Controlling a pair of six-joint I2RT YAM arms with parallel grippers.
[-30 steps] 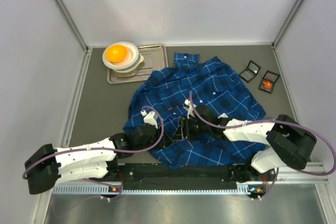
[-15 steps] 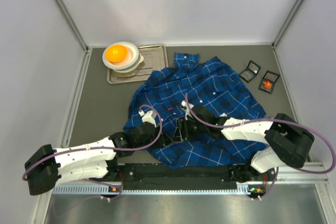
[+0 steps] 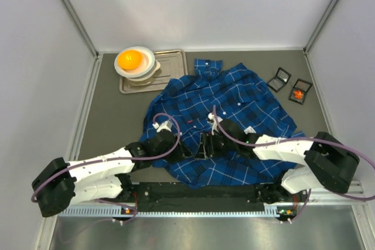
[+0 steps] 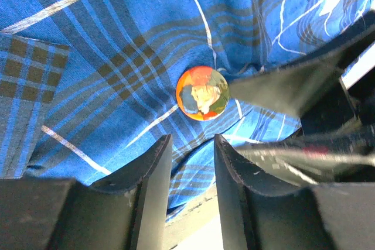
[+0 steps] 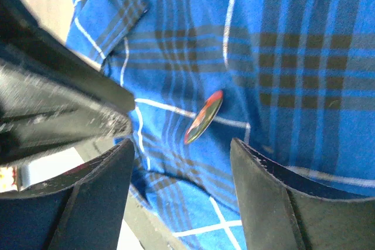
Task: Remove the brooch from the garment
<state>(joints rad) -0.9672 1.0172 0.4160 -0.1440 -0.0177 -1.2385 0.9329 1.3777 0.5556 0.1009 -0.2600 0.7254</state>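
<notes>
No text, number or brand could be read anywhere. The brooch [image 4: 202, 93] on the shirt [image 4: 117, 27] showed only a blurred orange, blue and green picture, with no letters that could be made out.

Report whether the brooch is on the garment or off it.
On: the round orange brooch sits against the blue plaid garment, ungripped.

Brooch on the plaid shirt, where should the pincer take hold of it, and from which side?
Probably pinch the brooch by its thin rim, coming in with the right pincer: from there the disc stands tilted off the shirt, edge-on to the open jaws.
</notes>
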